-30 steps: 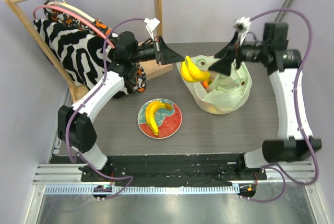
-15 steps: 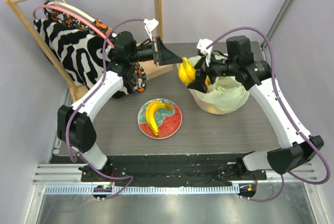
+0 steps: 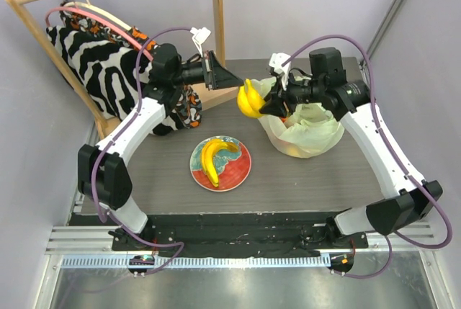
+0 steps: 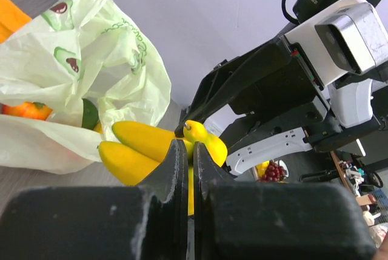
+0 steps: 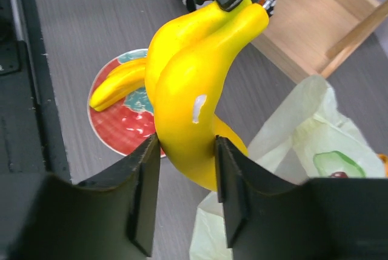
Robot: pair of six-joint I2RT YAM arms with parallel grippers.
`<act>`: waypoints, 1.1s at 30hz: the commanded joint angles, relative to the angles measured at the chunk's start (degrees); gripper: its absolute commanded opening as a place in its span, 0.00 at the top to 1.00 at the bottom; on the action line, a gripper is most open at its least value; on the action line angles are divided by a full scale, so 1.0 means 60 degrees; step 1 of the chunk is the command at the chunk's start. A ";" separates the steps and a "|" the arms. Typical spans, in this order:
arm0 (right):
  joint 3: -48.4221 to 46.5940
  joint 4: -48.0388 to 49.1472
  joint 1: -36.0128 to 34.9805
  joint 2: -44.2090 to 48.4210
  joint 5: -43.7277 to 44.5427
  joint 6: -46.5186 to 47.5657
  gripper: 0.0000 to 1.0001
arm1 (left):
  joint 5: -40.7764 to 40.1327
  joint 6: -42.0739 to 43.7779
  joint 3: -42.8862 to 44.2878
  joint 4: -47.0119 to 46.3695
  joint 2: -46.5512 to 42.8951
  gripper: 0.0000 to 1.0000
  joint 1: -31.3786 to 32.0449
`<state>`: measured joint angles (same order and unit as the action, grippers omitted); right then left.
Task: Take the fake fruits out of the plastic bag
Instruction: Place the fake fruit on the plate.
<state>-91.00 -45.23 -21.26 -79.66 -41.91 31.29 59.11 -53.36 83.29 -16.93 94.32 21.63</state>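
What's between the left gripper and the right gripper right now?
The banana bunch: the left gripper pinches its stem, the right gripper straddles its body. The top view shows it.

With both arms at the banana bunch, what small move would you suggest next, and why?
Probably open the left fingers. They pinch the banana bunch by its stem, while the right fingers clamp its body on both sides, beside the plastic bag. Releasing should let the right arm carry it toward the plate.

You have a grey wood-grain table (image 3: 158, 172) with a red and teal plate (image 3: 235, 174) near its middle. The plastic bag (image 3: 310, 132) sits right of the plate, and the wooden rack base (image 3: 216, 97) rests behind the plate.
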 commanded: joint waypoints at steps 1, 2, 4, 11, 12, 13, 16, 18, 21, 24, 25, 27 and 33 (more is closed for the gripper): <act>-0.0317 -0.0181 -0.0061 -0.0492 -0.0632 -0.0394 0.64 | 0.0197 0.0383 -0.0140 0.0140 -0.0237 1.00 -0.0103; -0.0302 -0.0021 -0.0075 -0.0580 -0.0661 -0.0569 0.66 | 0.0182 0.0499 -0.0199 0.0242 -0.0237 1.00 -0.0118; -0.0215 0.0242 -0.0090 -0.0771 -0.0749 -0.1140 0.72 | -0.0065 0.0792 -0.0258 0.0621 -0.0266 0.92 -0.0162; 0.0400 0.1926 -0.0076 -0.1093 -0.0881 -0.4111 0.79 | -0.1617 0.2080 -0.0112 0.2612 -0.0690 0.24 -0.1508; 0.0503 0.2088 -0.0076 -0.1137 -0.0838 -0.4624 0.80 | -0.1837 0.2430 -0.0053 0.2776 -0.0764 0.24 -0.1771; 0.0620 0.2365 -0.0076 -0.1210 -0.0620 -0.5818 0.87 | -0.2144 0.2506 0.0049 0.2792 -0.0823 0.23 -0.2209; 0.1351 0.2631 -0.0076 -0.1371 -0.0457 -0.7798 0.91 | -0.2526 0.3018 0.0239 0.3230 -0.1188 0.23 -0.2768; 0.1996 0.2646 -0.0119 -0.1430 -0.0252 -0.8565 0.91 | -0.2659 0.3384 0.0298 0.3611 -0.1379 0.23 -0.3076; 0.2466 0.2194 -0.0309 -0.1518 0.0436 -0.9228 0.97 | -0.2850 0.4044 0.0241 0.4139 -0.1803 0.24 -0.3194; 0.2467 0.1871 -0.0485 -0.1869 0.0555 -0.9550 0.99 | -0.3011 0.4338 -0.0198 0.4301 -0.2272 0.23 -0.3253; 0.2438 0.1783 -0.0515 -0.1972 0.0525 -0.9594 0.99 | -0.3026 0.4411 -0.0359 0.4330 -0.2491 0.23 -0.3268; 0.2379 0.1417 -0.0646 -0.2236 0.0569 -0.9697 0.99 | -0.3026 0.4484 -0.0725 0.4301 -0.2653 0.23 -0.3282; 0.2408 0.0582 -0.1363 -0.2426 0.1373 -0.9974 0.99 | -0.2719 0.4090 -0.1297 0.4081 -0.2918 0.22 -0.3282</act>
<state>-75.53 -37.74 -26.33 -94.54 -37.34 -25.26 42.06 -28.49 76.95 8.93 78.32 2.52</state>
